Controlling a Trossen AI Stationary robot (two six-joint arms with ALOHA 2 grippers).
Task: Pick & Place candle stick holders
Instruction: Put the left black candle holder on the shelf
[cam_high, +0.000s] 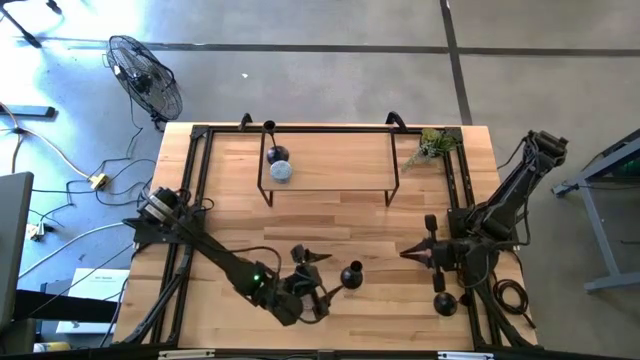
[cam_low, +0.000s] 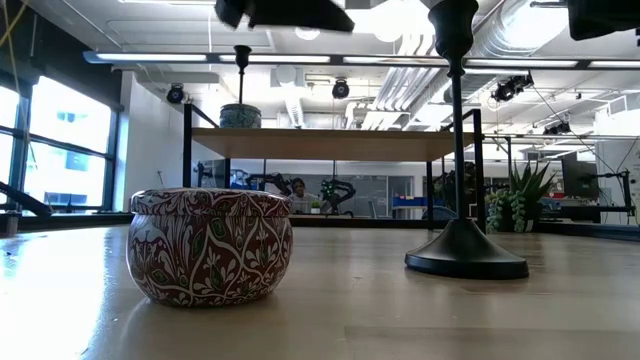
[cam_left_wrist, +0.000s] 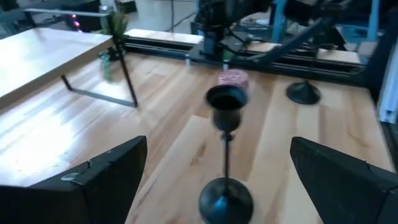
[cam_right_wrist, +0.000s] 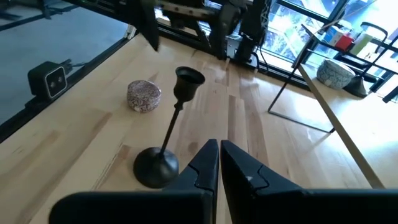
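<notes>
One black candle stick holder (cam_high: 352, 275) stands on its round base near the table's front edge. My left gripper (cam_left_wrist: 219, 146) is open, short of its stem (cam_left_wrist: 226, 155) and clear of it. A second holder (cam_high: 445, 300) stands by the right arm but is out of the right wrist view. My right gripper (cam_right_wrist: 219, 155) hovers shut beside it with nothing between its fingers. A third holder (cam_high: 277, 154) stands on the raised shelf (cam_high: 330, 165).
A patterned round tin (cam_left_wrist: 233, 78) sits on the table to the left of the two front holders. A grey bowl (cam_high: 281, 172) rests on the shelf beside the third holder. A small plant (cam_high: 432, 148) stands at the far right corner. Black rails (cam_high: 190, 200) run along the table's sides.
</notes>
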